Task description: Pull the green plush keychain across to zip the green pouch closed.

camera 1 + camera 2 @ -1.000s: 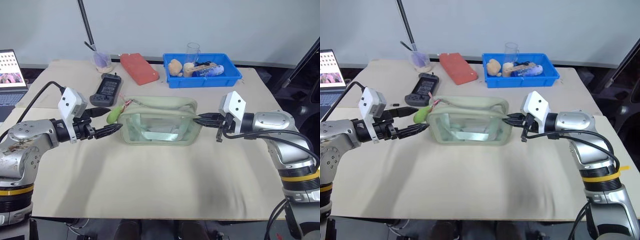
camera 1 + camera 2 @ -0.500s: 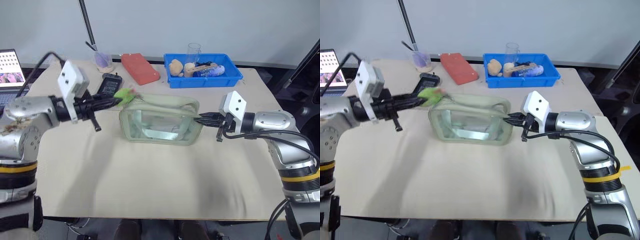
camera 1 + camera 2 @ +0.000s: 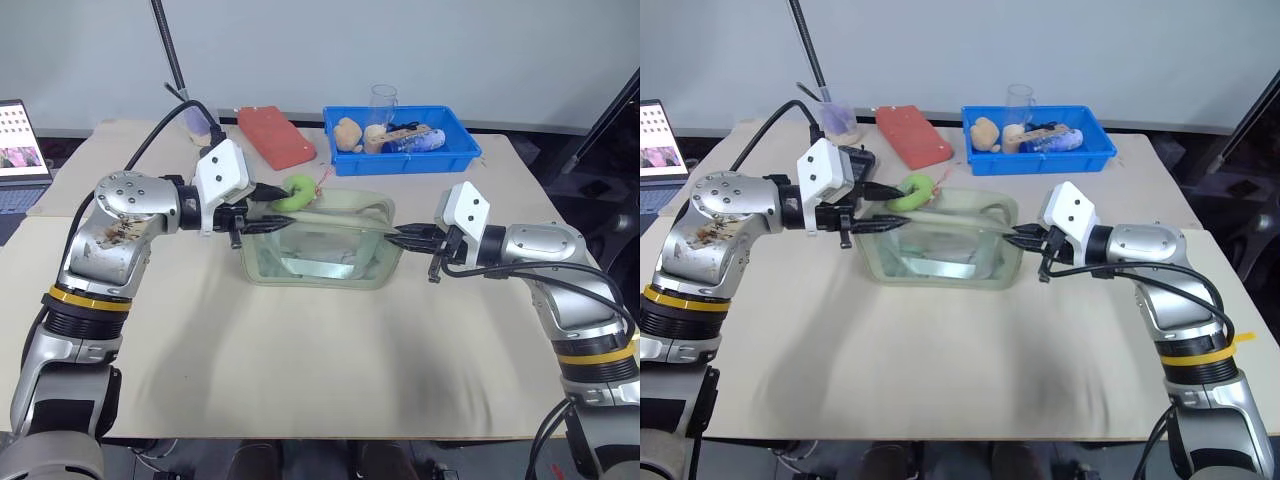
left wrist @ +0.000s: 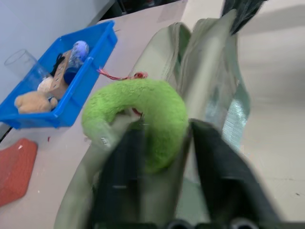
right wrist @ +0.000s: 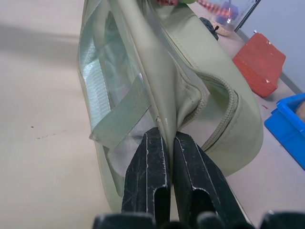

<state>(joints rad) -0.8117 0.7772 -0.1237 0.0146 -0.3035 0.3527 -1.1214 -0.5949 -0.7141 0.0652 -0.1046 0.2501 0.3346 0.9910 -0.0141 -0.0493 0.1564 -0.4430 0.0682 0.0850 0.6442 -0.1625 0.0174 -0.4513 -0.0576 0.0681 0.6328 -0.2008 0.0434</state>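
Observation:
The green pouch sits mid-table, its top zipper gaping. The green plush keychain is curled into a ring over the pouch's rear left top edge, and its pink-red cord runs to the zipper. My left gripper reaches in from the left with its fingers spread. In the left wrist view the plush lies curled between those fingers. My right gripper is shut on the fabric at the pouch's right end.
A blue tray with tan lumps and a clear glass stands at the back. A red block lies left of it, a black handheld device behind my left hand. A laptop is far left.
My left gripper closed on the plush at the pouch's left corner, lifted it and carried it right over the pouch's top; its fingers now stand apart again. The right gripper kept still.

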